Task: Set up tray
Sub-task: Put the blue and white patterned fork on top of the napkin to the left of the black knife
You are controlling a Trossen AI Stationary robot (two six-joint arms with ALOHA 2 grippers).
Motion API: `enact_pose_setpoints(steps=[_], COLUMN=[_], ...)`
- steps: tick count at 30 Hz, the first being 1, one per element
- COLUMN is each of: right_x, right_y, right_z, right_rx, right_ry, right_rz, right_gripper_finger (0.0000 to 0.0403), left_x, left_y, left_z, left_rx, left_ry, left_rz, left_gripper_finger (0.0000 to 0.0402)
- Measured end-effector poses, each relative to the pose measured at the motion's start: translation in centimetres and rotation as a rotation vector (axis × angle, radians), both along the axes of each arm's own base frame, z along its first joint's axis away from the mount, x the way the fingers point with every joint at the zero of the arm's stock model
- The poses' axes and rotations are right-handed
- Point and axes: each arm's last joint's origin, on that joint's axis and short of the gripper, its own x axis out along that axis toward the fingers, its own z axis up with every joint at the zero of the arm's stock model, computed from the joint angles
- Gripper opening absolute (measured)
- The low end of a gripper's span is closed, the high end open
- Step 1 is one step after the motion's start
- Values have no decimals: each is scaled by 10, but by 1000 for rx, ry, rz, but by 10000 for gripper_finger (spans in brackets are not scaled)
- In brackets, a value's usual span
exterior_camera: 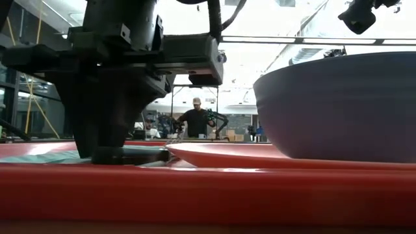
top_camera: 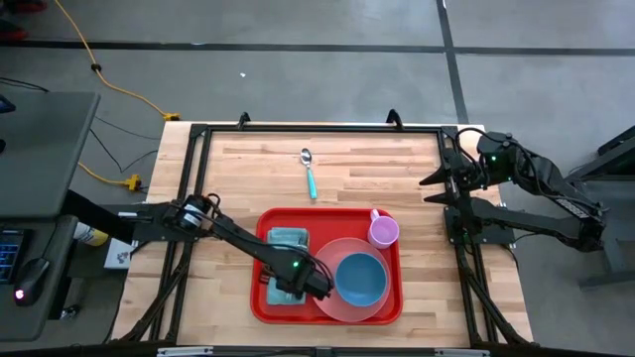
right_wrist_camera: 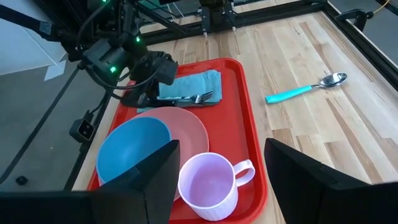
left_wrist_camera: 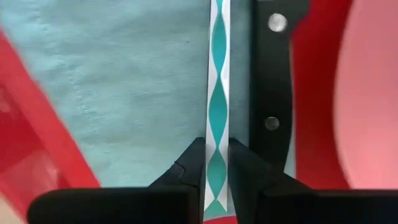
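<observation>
Large red plastic rectangular tray [top_camera: 327, 216] sits at the wooden table's [top_camera: 248, 178] near edge; on it a teal cloth napkin [left_wrist_camera: 124, 87], black-handled knife [left_wrist_camera: 272, 81] and teal-and-white patterned utensil handle [left_wrist_camera: 217, 93] lie side by side, apparently as a place setting. Left gripper [left_wrist_camera: 216, 163] hangs low over the tray's left part, fingers straddling that handle; whether gripping or releasing, cannot tell. Right gripper [right_wrist_camera: 217, 171] waits spread wide and empty over the table's right side.

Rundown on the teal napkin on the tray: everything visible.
The napkin is a light teal cloth, folded into a rough rectangle with a stitched hem, lying flat on the left part of the red tray, beside the pink plate. A fork and a black-handled knife lie on it. The left claw is directly over it, straddling the fork's teal patterned handle.
</observation>
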Motion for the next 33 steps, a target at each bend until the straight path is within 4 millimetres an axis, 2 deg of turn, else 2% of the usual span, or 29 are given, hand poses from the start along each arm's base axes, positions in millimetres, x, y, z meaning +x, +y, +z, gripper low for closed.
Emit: enact_pose_setpoints(steps=[9, 22, 28, 33], right_x=[0, 0, 0, 0], right_y=[0, 0, 0, 0], right_z=[-1, -1, -1, -1], right_rx=[5, 6, -2, -7], right_ry=[7, 7, 6, 5], right_rz=[2, 3, 7, 9], right_gripper_finger=[213, 213, 213, 213], left_x=[-3, 0, -2, -5], left_y=[11, 8, 5, 5], left_z=[7, 9, 9, 17], left_rx=[58, 44, 42, 44], left_ry=[19, -25, -25, -29], left_rz=[4, -3, -13, -16], left_gripper_finger=[49, 133, 150, 156])
